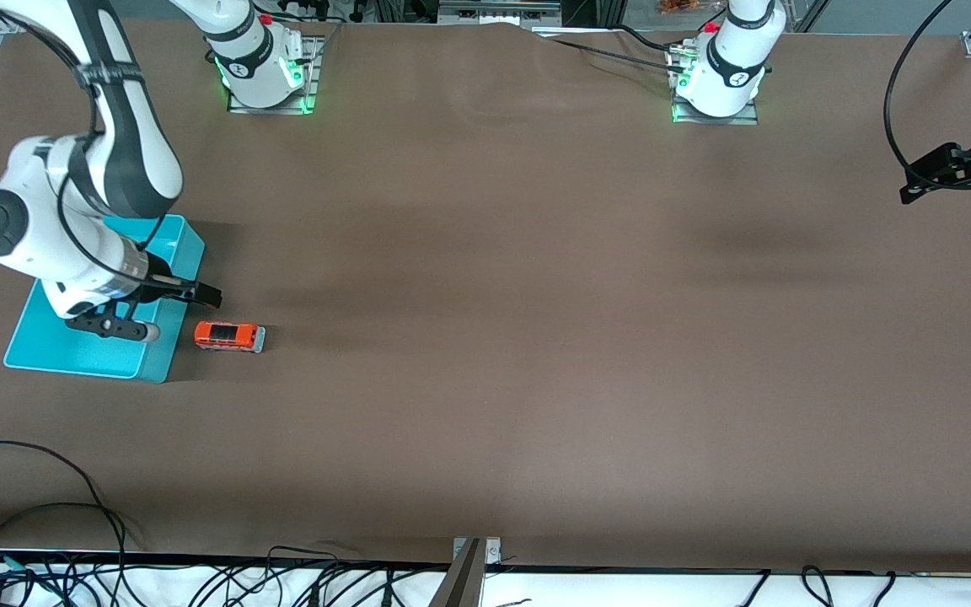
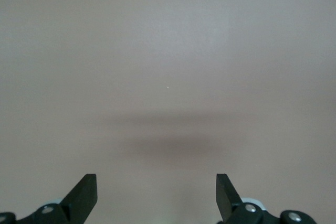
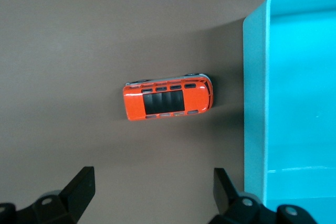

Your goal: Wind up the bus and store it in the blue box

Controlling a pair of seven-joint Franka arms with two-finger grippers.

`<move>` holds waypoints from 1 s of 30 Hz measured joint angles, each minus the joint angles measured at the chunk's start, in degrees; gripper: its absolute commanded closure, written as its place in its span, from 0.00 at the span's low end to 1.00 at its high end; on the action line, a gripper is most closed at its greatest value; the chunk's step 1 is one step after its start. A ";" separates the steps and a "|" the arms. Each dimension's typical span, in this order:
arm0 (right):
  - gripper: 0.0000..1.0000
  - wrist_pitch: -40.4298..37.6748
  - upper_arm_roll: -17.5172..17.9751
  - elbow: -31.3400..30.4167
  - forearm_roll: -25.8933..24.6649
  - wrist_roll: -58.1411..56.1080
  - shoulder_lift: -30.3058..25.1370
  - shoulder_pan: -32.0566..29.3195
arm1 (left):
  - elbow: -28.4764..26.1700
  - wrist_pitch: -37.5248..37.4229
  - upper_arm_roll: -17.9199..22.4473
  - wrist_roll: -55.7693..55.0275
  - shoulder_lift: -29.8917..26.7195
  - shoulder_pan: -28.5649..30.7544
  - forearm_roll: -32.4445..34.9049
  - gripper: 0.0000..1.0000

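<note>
Covering nearly the whole front view, the brown table (image 1: 502, 320) carries only two objects, both at the right arm's end. The blue box (image 1: 81, 350) is the larger of them, an open-topped turquoise bin with nothing visible inside it. The right arm bends down over the box, and the right gripper (image 1: 169, 312) hangs over the box's edge that faces the bus, its jaws spread wide and holding nothing. In the right wrist view those spread fingers (image 3: 79, 190) frame bare table, with the bus above them and the box wall alongside. The left arm waits at its own end of the table; the left gripper (image 1: 953, 173) hovers over bare table with its jaws parted and empty. The bus (image 1: 229, 336), orange-red with a dark roof panel, stands upright on the table just beside the box, apart from its wall.
</note>
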 measured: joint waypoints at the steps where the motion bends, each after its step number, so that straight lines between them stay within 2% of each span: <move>1: 0.00 0.25 0.00 0.00 -0.04 0.25 0.44 0.00 | 0.23 0.00 0.00 0.00 0.00 0.07 0.00 0.00; 10: 0.00 2.87 -0.10 -0.01 -0.80 3.17 3.23 -0.14 | 1.21 -0.30 -0.01 0.00 0.03 0.14 0.00 0.00; 18: 0.00 8.31 -0.17 -0.06 -1.15 13.60 7.05 -0.31 | 1.21 -0.54 0.00 0.00 0.17 0.44 0.00 0.00; 30: 0.00 11.97 -0.16 -0.66 -1.18 25.16 9.87 -0.32 | 1.22 -0.71 0.00 0.00 0.21 0.49 0.00 0.00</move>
